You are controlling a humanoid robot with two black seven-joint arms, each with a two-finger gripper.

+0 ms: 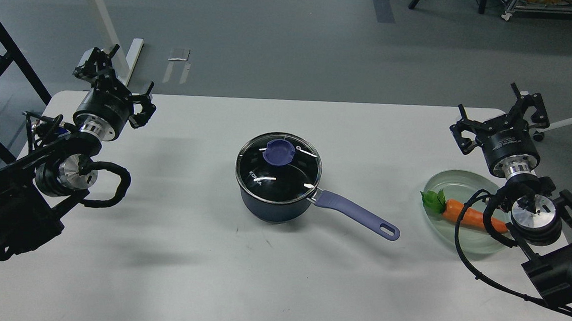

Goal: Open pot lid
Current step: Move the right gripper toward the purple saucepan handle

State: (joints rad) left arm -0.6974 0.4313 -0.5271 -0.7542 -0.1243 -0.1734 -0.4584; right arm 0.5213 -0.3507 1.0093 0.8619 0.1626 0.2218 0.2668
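The dark navy pot (pixel 273 205) stands in the middle of the white table (pixel 182 274). Its long purple handle (pixel 358 213) points toward the lower right. The clear glass lid (pixel 285 178) rests flat on the pot's rim, with its purple knob (pixel 279 153) toward the far side. My left gripper (pixel 116 73) hovers at the table's far left corner, well away from the pot, its fingers spread with nothing between them. Over the far right corner my right gripper (pixel 503 108) is also open and holds nothing.
A pale green glass dish (pixel 445 184) with a toy carrot (pixel 463 213) sits at the right, just under my right arm. Black cables loop beside both wrists. A white frame leg (pixel 100 11) stands beyond the table's far left edge.
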